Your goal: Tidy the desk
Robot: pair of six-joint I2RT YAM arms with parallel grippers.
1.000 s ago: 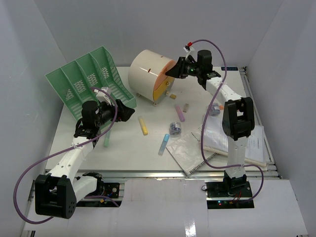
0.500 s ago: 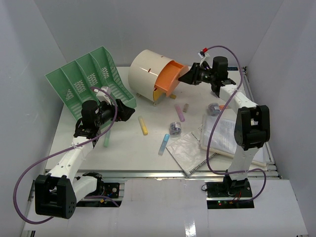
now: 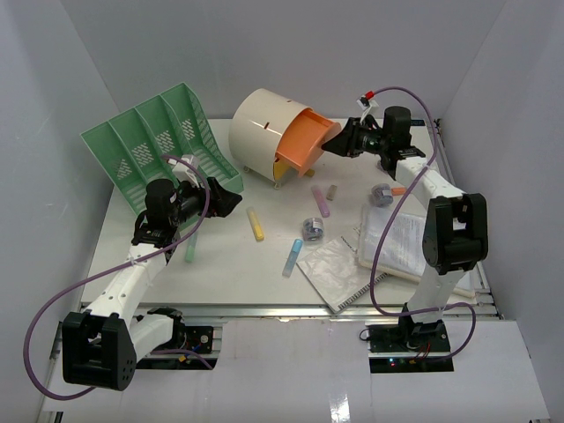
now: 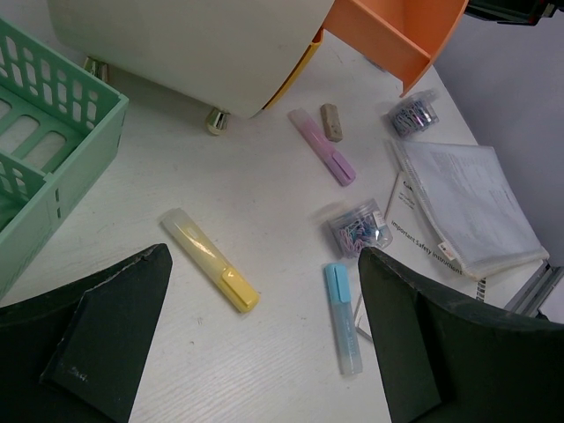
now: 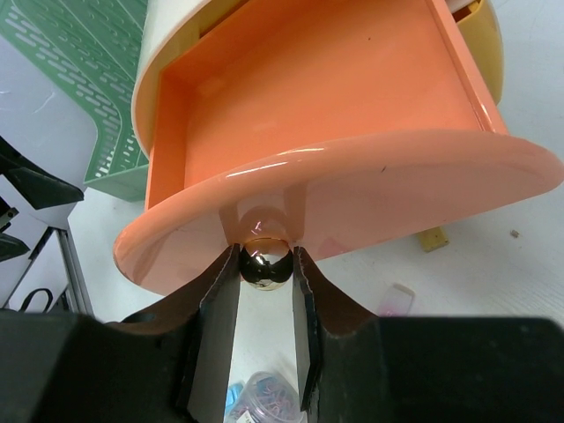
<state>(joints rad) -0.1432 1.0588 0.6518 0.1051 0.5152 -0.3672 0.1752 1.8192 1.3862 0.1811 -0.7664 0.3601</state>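
Desk [image 3: 220, 264], white and broad, lies in front of both arm bases and carries everything in view: a green file rack [image 3: 159, 141] at the far left, a cream drum unit [image 3: 260, 128] at the far middle, and loose items spread between them and a notebook [image 4: 471, 207] on the right. The step in hand looks to be opening the drum unit's orange drawer [image 5: 335, 97], which stands partly drawn out. The right gripper [image 3: 335, 143] has its fingers pinching the drawer's small brass knob [image 5: 267, 262], one pad on each side of it. To do this well, the pull should run straight along the drawer's own line of travel, level and slow, since a round knob could slip from flat pads if the wrist tilts or lifts. The unit rests on small feet, so a hard tug may drag or tip it; stopping short of the drawer's end seems wise. The left gripper [image 4: 264, 291] hangs above the desk with fingers spread wide and holding nothing, over a yellow highlighter [image 4: 211, 273], with a blue highlighter [image 4: 342, 317], a pink highlighter [image 4: 326, 150] and a box of paper clips [image 4: 361, 227] nearby. These are likely what the drawer is meant for.
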